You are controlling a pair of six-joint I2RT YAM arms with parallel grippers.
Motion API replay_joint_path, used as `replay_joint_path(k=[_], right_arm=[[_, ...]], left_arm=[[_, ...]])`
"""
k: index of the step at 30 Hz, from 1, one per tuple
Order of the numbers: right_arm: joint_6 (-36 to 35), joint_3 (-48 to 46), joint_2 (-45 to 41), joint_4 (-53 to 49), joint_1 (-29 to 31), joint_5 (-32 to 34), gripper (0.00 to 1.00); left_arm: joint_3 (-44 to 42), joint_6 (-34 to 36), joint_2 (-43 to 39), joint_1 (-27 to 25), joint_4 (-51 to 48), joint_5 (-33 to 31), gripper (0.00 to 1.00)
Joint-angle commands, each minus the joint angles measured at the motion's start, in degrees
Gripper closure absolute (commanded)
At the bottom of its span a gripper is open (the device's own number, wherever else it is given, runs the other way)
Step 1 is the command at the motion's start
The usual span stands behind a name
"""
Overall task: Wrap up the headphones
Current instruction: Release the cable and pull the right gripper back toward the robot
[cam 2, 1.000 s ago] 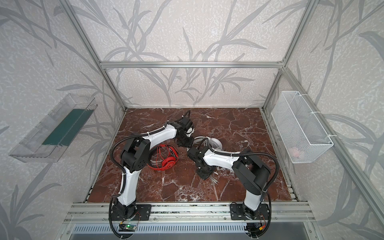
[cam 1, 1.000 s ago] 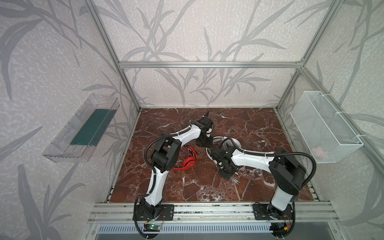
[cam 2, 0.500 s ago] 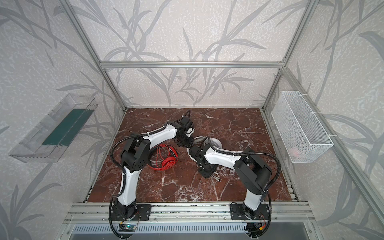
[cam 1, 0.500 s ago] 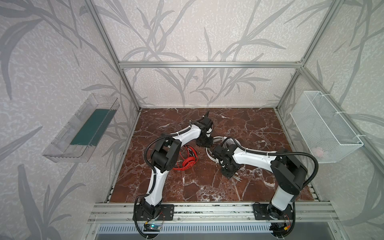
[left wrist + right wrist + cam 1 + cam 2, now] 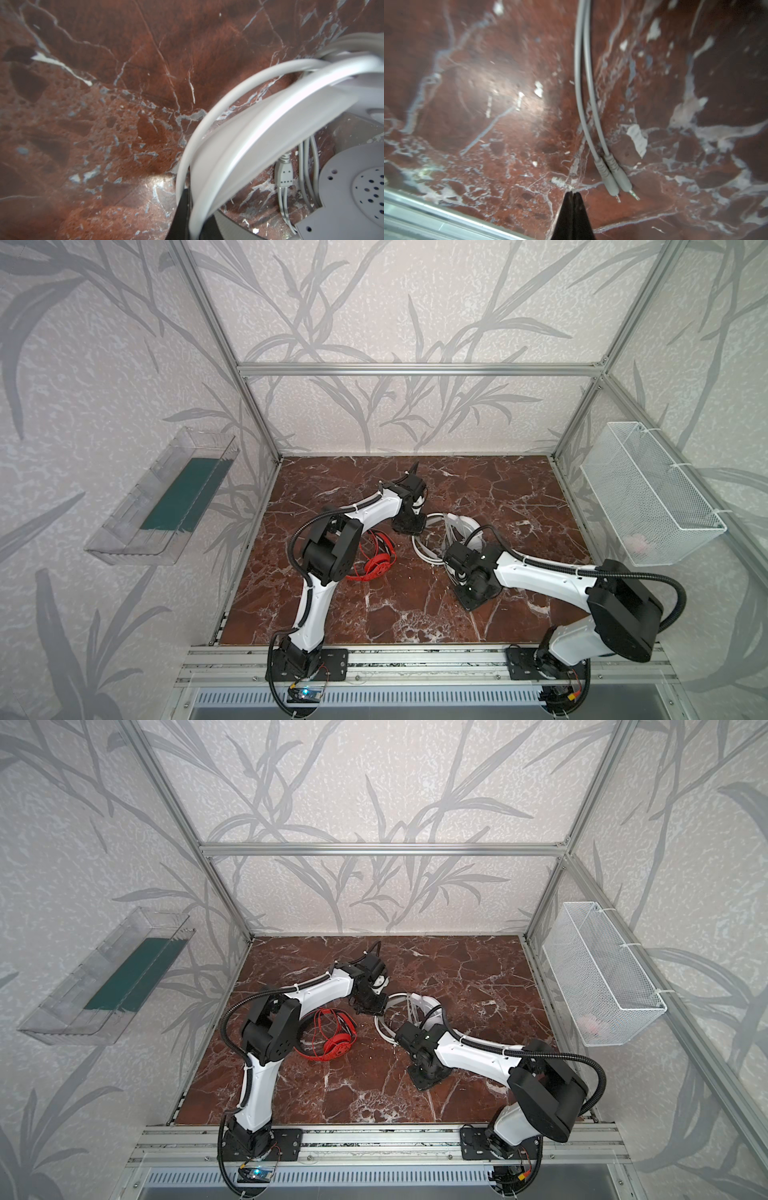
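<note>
Working the white headphones [image 5: 459,526], which are lying mid-worktop. The red headphones [image 5: 376,564] are sitting apart, nearer my left arm, their thin cable looped loosely around them.

- Left claw [image 5: 187,209]: clenched on the white headband [image 5: 270,128], with its second white rim running alongside at the finger. It is acting as the anchor.
- Right claw [image 5: 572,197]: clenched on nothing, tips together just above the worktop [image 5: 488,83]. The twin plugs [image 5: 614,182] are lying just beside it, untouched.
- In both top views several cable turns are already crossing the band, so I am judging this to be the tail end of the wind.

Doing this step well, as I am reading it:
- Spread the right claw before going in, since closed tips will only shove the plugs away.
- Take the cable just behind the plug bodies, not on the metal tips.
- Keep the left grip firm so the band is not swinging as the tail is carried over.
- Lay the turn next to the others and tuck the plugs under.

Writing: none readable. The earcup [image 5: 353,197] is showing only vent holes, and the cable splitter [image 5: 284,172] only small dots.
</note>
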Motion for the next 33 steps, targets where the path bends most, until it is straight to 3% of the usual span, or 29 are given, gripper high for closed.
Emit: replay_joint_path(k=[1, 9, 20, 27, 33], right_arm=[[6.6, -1.5, -1.0, 2.9, -0.6, 1.8, 1.0], [3.6, -2.1, 0.4, 3.7, -5.4, 7.8, 1.0], [-2.5, -0.7, 1.7, 10.9, -8.7, 10.2, 1.0], [0.6, -6.2, -8.4, 12.8, -7.8, 8.3, 1.0], [8.4, -12.8, -20.4, 11.5, -7.4, 7.6, 1.0]], left_arm=[[-0.3, 1.3, 1.9, -0.4, -5.0, -0.3, 0.93], [-0.4, 2.4, 2.1, -0.4, -5.8, -0.4, 0.93], [0.5, 3.7, 3.0, -0.4, -7.7, -1.0, 0.93], [1.6, 3.0, 3.9, -0.5, -7.9, -1.3, 0.92], [2.4, 2.3, 4.9, -0.5, -8.3, -0.8, 0.92]])
